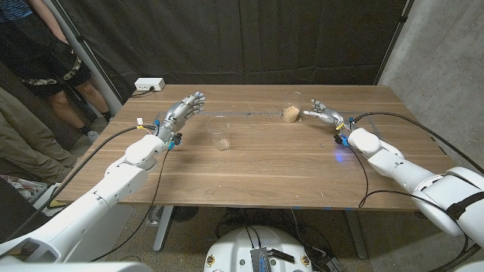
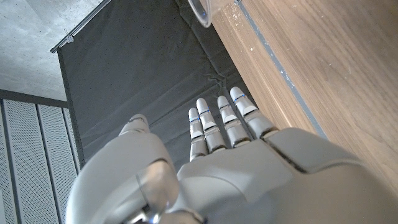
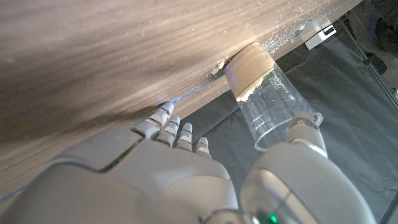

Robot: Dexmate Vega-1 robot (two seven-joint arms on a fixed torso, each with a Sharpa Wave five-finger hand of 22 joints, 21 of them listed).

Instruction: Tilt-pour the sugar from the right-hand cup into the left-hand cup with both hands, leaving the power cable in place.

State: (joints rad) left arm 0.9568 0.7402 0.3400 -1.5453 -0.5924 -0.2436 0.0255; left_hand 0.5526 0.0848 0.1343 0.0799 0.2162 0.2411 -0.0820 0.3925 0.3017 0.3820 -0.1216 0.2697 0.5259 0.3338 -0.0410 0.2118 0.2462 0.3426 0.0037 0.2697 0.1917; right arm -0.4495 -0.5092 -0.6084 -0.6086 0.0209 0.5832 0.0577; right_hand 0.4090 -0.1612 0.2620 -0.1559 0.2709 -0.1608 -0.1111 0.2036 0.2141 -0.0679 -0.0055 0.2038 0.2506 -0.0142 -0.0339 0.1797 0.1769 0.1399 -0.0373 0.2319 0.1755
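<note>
a lab: black curtains [image 1: 227,38], concrete wall [image 1: 439,45], wooden table [image 1: 265,162].

The table [image 1: 265,155] is wood-grain board with a matt brown finish and a fine dusting of pale grains along its far edge. On the table, the right-hand cup [image 1: 292,106] is clear, glossy plastic holding coarse tan sugar [image 1: 290,114]. The left-hand cup [image 1: 218,133] is the same clear plastic. The left hand [image 1: 181,111] and right hand [image 1: 325,114] have smooth grey metallic-looking shells. Behind the table hangs a matt black cloth curtain [image 1: 227,38], creased.
</note>
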